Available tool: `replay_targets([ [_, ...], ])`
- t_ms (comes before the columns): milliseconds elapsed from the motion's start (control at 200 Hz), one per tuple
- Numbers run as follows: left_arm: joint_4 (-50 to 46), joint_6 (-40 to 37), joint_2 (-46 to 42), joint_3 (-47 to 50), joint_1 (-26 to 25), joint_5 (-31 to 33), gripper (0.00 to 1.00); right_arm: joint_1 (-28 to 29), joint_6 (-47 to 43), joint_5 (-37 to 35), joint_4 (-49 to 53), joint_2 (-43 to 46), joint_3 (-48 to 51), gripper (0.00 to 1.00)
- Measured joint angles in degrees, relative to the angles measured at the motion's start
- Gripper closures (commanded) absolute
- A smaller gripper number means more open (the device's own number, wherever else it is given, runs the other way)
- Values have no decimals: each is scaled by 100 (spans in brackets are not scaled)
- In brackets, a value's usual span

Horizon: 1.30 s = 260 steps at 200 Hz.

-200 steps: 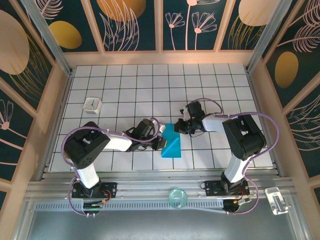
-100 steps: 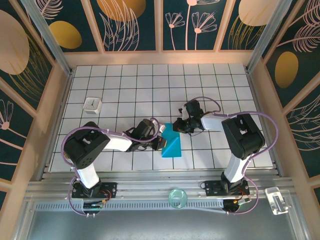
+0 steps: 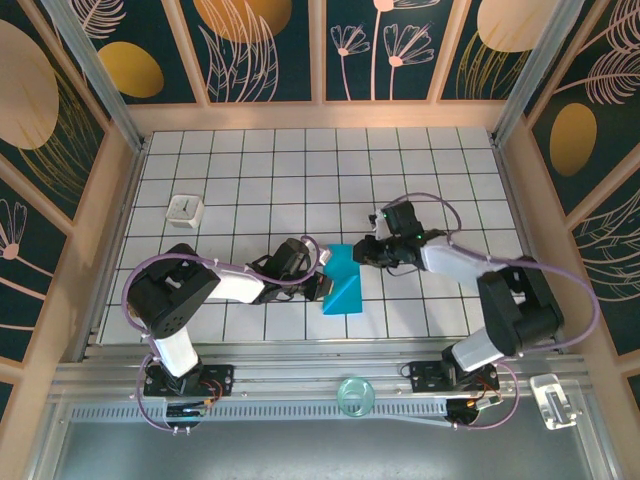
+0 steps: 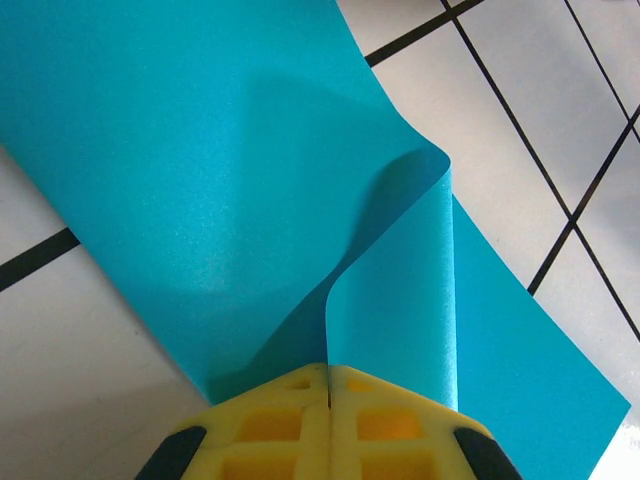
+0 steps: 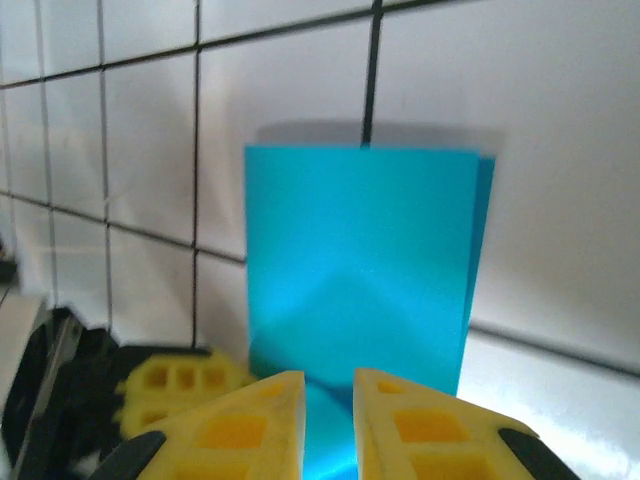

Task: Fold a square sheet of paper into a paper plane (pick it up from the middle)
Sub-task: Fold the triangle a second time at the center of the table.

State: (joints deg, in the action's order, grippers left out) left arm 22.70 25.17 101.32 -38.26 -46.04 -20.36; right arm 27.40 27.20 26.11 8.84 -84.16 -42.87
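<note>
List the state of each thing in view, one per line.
square sheet of paper, partly folded, lying on the table, one flap curled up.
left gripper, shut, pinching the curled flap.
right gripper, jaws slightly apart at the sheet's edge.
white cube, on the table, untouched.

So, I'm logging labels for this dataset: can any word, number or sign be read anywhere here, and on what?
No text can be read.
The white cube has a dark mark on top, too small to read.
The sheet of paper is plain teal, with no marking.
</note>
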Motion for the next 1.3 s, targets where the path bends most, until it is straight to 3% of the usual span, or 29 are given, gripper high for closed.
replay_targets([
  [220,-24,24,11,-17,-2,9,100,529,785,26,-98,743,715,82],
  [616,-295,74,59,-184,2,7,100,1419,2046,-271,-708,1075,1346,87],
  [981,-299,107,70,-195,2,4,100,2295,2981,-450,-1982,852,1751,92],
  [1301,-297,107,74,-195,2,4,100,2485,3016,-509,-2625,140,1738,94],
])
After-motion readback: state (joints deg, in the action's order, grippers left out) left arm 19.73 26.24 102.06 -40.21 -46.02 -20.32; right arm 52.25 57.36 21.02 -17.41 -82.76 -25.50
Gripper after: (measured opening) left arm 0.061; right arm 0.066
